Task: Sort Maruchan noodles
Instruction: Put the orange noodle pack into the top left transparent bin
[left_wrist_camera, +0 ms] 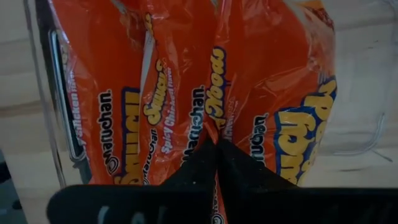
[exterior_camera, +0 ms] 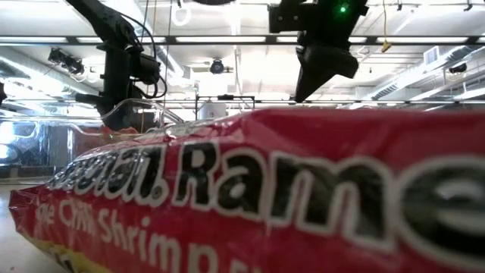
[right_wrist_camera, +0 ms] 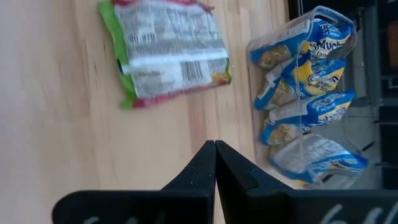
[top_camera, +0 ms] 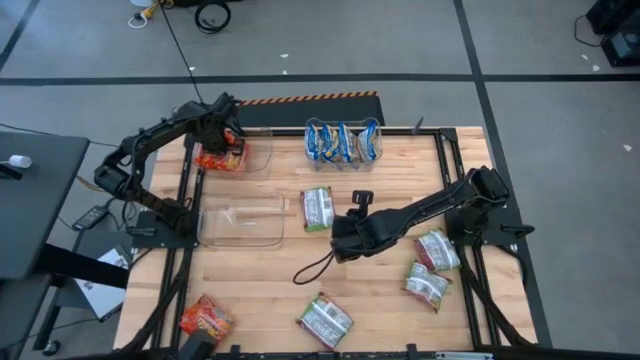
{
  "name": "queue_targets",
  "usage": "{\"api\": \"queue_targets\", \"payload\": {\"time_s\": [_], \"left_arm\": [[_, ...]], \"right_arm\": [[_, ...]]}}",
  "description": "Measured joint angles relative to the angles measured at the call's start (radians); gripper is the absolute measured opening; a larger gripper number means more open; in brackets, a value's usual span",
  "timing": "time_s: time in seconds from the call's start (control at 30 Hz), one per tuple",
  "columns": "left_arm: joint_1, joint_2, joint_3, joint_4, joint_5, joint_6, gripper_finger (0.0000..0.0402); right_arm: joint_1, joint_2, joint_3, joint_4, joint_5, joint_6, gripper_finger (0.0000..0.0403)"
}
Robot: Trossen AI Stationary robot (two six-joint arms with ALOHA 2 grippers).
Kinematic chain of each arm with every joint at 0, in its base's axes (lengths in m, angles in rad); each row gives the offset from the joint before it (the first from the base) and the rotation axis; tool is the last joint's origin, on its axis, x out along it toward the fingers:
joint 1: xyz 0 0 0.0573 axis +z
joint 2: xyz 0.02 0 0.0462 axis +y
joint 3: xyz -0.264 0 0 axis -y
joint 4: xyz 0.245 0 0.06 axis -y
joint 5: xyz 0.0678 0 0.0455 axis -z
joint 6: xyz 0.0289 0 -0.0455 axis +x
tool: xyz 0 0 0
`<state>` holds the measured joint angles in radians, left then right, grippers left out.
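Maruchan noodles: we see them in three kinds, spread over the desk [top_camera: 380, 300], some already binned and some loose.
Orange packets in bin: at far left, several orange packets [top_camera: 221, 156] stand on edge in a clear bin [top_camera: 255, 152] at the desk's far edge.
Left gripper: we find the left gripper [left_wrist_camera: 216, 144] in that bin with its fingers pressed together on the orange packets, pinching an edge of one.
Loose orange packet: one orange packet [top_camera: 206, 318] lies flat at the near left corner, well apart from both arms.
Empty bin: a second clear bin [top_camera: 242, 222] sits near the left arm's base with nothing in it that we can see.
Green packet, centre: the green-and-white packet [top_camera: 318, 208] lies flat between the empty bin and the right gripper, long axis running away from the near edge.
Right gripper: the right gripper [right_wrist_camera: 215, 149] hovers just right of that packet, fingers closed and holding nothing.
Blue packets: the blue-and-yellow packets [top_camera: 342, 142] stand in their own bin [top_camera: 378, 130] beyond the green packet.
Other green packets: three more [top_camera: 324, 322] [top_camera: 427, 285] [top_camera: 437, 250] lie toward the near right.
Deciding relation: we judge the right arm nearer; the centre green packet lies to its left, so it must open first.
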<state>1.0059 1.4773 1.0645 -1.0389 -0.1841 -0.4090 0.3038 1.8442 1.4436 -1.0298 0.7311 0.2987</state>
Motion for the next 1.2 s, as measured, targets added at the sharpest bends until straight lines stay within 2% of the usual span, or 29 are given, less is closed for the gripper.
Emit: {"api": "queue_targets", "payload": {"time_s": [0.13, 0.3, 0.5, 0.6, 0.7, 0.8, 0.9, 1.03, 1.2], "left_arm": [[-0.01, 0.0, 0.0, 0.002, -0.001, 0.01, 0.003], [-0.021, 0.0, 0.0, -0.005, -0.006, 0.042, 0.0066], [-0.023, 0.0, 0.006, -0.02, -0.015, 0.055, 0.0096], [-0.023, 0.001, 0.052, -0.057, -0.014, 0.056, 0.0098], [-0.023, 0.001, 0.128, -0.113, 0.035, 0.065, 0.0098], [-0.038, -0.003, 0.219, -0.203, 0.146, 0.097, 0.0098], [-0.106, -0.042, 0.274, -0.288, 0.264, 0.114, 0.0098], [-0.262, -0.134, 0.285, -0.337, 0.384, 0.087, 0.0098], [-0.539, -0.263, 0.285, -0.359, 0.487, -0.09, 0.0098]], "right_arm": [[0.004, 0.0, 0.02, -0.085, 0.001, -0.048, 0.0014], [0.014, -0.018, 0.054, -0.208, 0.01, -0.07, 0.0014], [0.037, -0.127, 0.075, -0.279, 0.114, -0.168, 0.0014], [0.033, -0.192, 0.076, -0.267, 0.121, -0.187, 0.0014], [0.017, -0.252, 0.076, -0.238, 0.113, -0.186, 0.0014], [0.003, -0.303, 0.075, -0.194, 0.108, -0.184, 0.0014], [0.001, -0.339, 0.074, -0.156, 0.12, -0.165, 0.0014], [0.013, -0.376, 0.038, -0.088, 0.142, -0.158, 0.0014], [0.024, -0.378, -0.004, -0.069, 0.139, -0.089, 0.0014]]}}
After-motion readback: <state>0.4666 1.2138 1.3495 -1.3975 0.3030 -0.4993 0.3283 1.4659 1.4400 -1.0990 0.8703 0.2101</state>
